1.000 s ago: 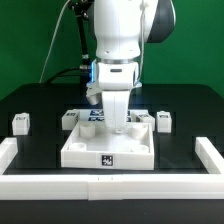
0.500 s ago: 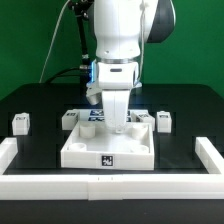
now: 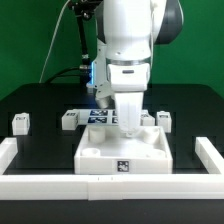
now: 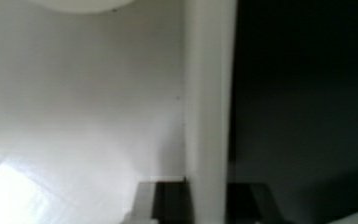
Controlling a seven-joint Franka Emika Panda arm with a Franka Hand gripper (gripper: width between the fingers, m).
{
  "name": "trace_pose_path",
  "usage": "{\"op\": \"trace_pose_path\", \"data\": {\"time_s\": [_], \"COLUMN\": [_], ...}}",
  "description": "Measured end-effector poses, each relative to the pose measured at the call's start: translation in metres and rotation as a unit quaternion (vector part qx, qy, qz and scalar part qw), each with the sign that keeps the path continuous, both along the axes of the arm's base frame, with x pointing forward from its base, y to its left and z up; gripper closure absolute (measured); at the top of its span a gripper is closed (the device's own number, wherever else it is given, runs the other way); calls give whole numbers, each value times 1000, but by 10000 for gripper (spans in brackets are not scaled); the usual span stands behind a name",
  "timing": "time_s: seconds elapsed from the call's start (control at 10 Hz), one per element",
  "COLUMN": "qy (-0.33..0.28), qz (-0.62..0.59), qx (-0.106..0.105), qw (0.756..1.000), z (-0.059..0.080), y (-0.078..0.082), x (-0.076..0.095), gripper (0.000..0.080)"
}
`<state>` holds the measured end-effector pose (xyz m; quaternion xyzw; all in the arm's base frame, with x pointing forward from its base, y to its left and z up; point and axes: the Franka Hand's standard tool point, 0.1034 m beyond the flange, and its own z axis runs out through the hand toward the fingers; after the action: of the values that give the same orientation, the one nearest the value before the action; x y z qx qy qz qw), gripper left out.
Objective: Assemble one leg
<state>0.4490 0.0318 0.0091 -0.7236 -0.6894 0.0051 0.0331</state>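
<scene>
The large white square tray (image 3: 100, 152) lies flat on the black table, with a marker tag on its front wall. My gripper (image 3: 130, 124) reaches down over the tray's far wall. In the wrist view my gripper (image 4: 206, 192) has a dark finger (image 4: 167, 205) on each side of the tray's upright wall (image 4: 206, 100), shut on it. Four small white legs with tags stand on the table: one at the far left (image 3: 20, 122), one behind the tray's left corner (image 3: 68, 120), one behind its right corner (image 3: 163, 120) and one further right. None is held.
The marker board (image 3: 98, 115) lies behind the tray, partly hidden by the arm. A white rail (image 3: 110, 186) runs along the table's front, with side arms running back at the left (image 3: 8, 150) and right (image 3: 210, 152). A round corner post stands up from the tray floor.
The arm and the tray have moved together toward the exterior view's right and a little nearer the front rail. The legs have not moved.
</scene>
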Motion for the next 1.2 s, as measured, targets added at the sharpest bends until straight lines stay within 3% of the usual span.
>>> {"op": "trace_pose_path", "data": {"time_s": [0.3,0.6,1.2], "qy": [-15,-23,-24], "qz": [0,-2,16], "qx": [5,7,3], "qw": [1000,1000,1000], "z": [0,1,0], "y": [26,48,49], "x": [26,29,29], "gripper": [735,736,736]}}
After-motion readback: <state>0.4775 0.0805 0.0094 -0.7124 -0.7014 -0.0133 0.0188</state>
